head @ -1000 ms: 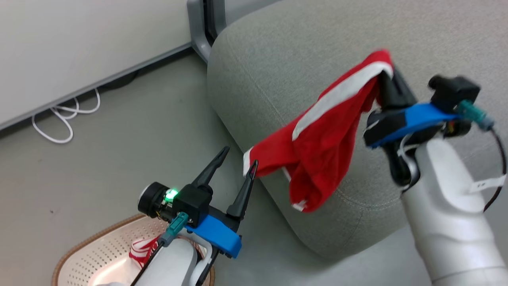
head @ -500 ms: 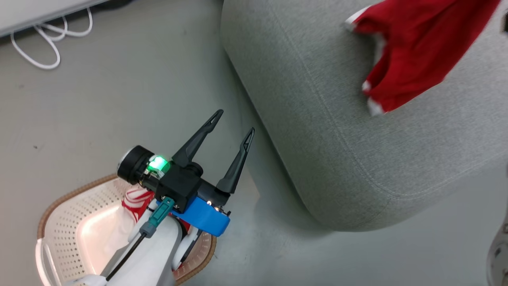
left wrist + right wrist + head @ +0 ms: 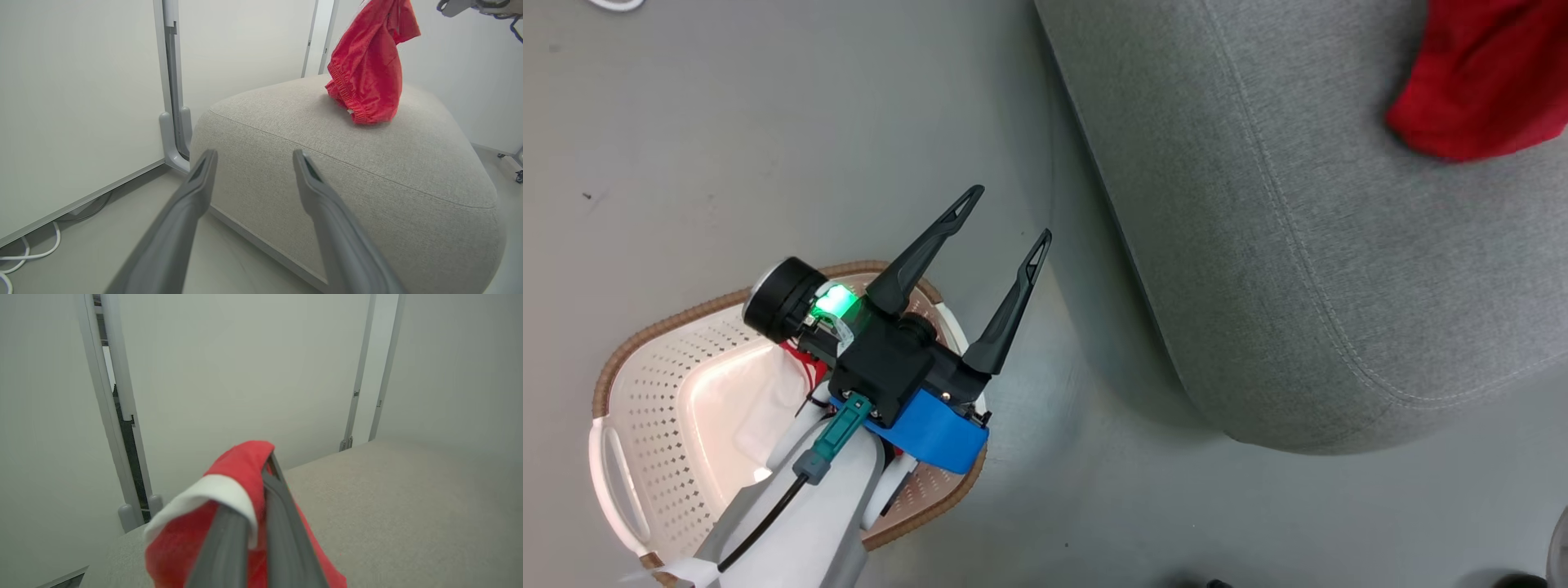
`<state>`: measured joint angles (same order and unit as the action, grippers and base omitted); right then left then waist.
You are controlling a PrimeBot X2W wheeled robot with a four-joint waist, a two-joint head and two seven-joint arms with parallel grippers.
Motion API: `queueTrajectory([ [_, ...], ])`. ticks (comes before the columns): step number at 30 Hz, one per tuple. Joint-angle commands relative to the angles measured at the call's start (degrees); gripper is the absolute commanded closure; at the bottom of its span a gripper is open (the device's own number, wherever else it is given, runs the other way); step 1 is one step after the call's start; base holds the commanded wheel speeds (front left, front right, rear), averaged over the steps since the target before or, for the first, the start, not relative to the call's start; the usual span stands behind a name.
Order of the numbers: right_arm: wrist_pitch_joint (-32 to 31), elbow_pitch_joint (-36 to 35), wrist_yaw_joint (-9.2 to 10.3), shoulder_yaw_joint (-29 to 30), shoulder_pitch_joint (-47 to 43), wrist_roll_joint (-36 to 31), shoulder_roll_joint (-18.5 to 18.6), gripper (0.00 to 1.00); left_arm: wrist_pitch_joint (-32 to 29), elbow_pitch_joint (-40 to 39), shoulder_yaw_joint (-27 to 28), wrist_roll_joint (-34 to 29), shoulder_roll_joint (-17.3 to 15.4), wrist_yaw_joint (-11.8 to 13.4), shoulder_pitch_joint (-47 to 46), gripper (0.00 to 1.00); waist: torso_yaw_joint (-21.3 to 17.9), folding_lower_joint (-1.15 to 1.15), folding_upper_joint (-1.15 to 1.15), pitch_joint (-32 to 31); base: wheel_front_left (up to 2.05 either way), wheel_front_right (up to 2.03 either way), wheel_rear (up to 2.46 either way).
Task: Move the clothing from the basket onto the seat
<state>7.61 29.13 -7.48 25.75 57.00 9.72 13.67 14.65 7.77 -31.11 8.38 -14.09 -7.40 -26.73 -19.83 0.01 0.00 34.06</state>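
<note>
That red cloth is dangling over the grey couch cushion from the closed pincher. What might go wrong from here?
1. The red garment with white band trim is draped over the shut right gripper's fingers, so it may cling when the jaws open instead of dropping onto the grey woven seat.
2. The open left gripper and its arm hide much of the cream perforated basket in the head view, so grabbing the leftover clothing could miss.

Your left hand [image 3: 1010,212] has its two long dark fingers [image 3: 1010,306] spread wide and holds nothing. In the head view it points up and to the right. Its pale forearm [image 3: 833,506] comes in from the bottom edge. Your right hand [image 3: 261,477] is pinched tight on a soft red cloth with a white band [image 3: 241,457].
</note>
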Motion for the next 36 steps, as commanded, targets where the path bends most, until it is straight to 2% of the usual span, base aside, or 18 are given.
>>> queueTrajectory([
  [1,0.6,1.4,-0.03,1.2,-1.2,-0.6,-0.6,1.00,-0.3,-0.5,-0.1,-0.5,-0.4,0.0,-0.8,0.00,0.5,-0.01,0.00,0.9,0.00,0.00,0.00],
  [7,2.3,10.3,-0.03,6.0,-3.8,-4.7,-1.7,1.00,-1.0,-1.5,-0.4,-0.3,-1.3,0.2,-0.1,0.00,0.6,-0.01,0.00,2.1,0.00,0.00,0.00],
  [17,5.8,21.0,-0.03,7.8,-2.5,-9.5,-2.0,1.00,-1.1,-1.4,-0.3,0.7,-1.5,0.8,-0.4,0.00,0.6,-0.01,0.00,1.9,0.00,0.00,0.00],
  [18,6.1,21.6,-0.03,7.8,-2.3,-9.8,-2.1,0.93,-1.0,-1.3,-0.3,0.8,-1.4,0.9,-0.4,0.00,0.7,-0.01,0.00,1.7,0.00,0.00,0.00],
  [20,6.3,22.6,-0.03,7.9,-2.2,-10.0,-2.2,0.52,-0.9,-1.0,-0.4,1.1,-1.2,0.9,-0.5,0.00,0.8,-0.01,0.00,1.4,0.00,0.00,0.00],
  [21,6.4,23.0,-0.03,7.7,-2.2,-10.4,-2.2,0.23,-0.8,-0.7,-0.5,1.2,-1.1,1.0,-0.5,0.00,0.9,-0.01,0.00,1.1,0.00,0.00,0.00],
  [22,6.6,23.3,-0.03,7.4,-2.5,-11.1,-1.7,0.00,-0.8,-0.6,-0.5,1.3,-0.9,1.0,-0.5,0.00,1.0,-0.01,0.00,0.9,0.00,0.00,0.00],
  [36,7.4,24.5,-0.03,6.6,-6.8,-12.8,-1.1,0.00,0.5,5.1,-0.3,4.3,2.6,1.1,0.9,0.00,3.6,-0.01,0.00,-6.2,0.00,0.00,0.00],
])
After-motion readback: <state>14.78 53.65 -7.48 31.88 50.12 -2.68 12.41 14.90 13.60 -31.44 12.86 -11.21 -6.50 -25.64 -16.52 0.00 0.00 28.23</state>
